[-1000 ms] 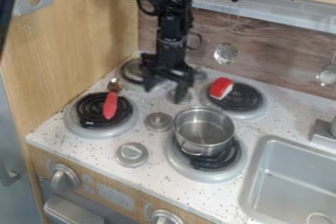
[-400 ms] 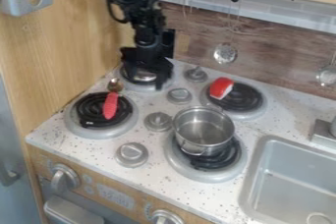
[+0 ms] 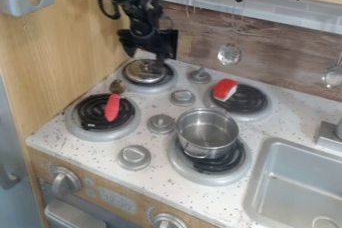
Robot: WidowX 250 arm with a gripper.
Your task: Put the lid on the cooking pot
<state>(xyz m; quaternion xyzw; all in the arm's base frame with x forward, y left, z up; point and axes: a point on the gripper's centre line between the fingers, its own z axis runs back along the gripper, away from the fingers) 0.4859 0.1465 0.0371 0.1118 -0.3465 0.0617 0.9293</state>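
Note:
The gripper (image 3: 145, 56) hangs over the back left burner with its fingers apart, and nothing shows between them. Just below it lies the round metal lid (image 3: 145, 71), flat on that burner's black coil. One finger is down close to the lid's back right edge; whether they touch I cannot tell. The cooking pot (image 3: 207, 133), silver and uncovered, stands on the front right burner, its inside visible.
A spoon with a red handle (image 3: 112, 107) rests across the front left burner. A red and white object (image 3: 225, 89) sits on the back right burner. Knobs (image 3: 161, 123) stick up between burners; the sink (image 3: 300, 182) is at right.
The gripper has moved left from between the back burners to above the back left one. Since the last earlier frame it has risen slightly, uncovering more of the lid. The pot has stayed put.

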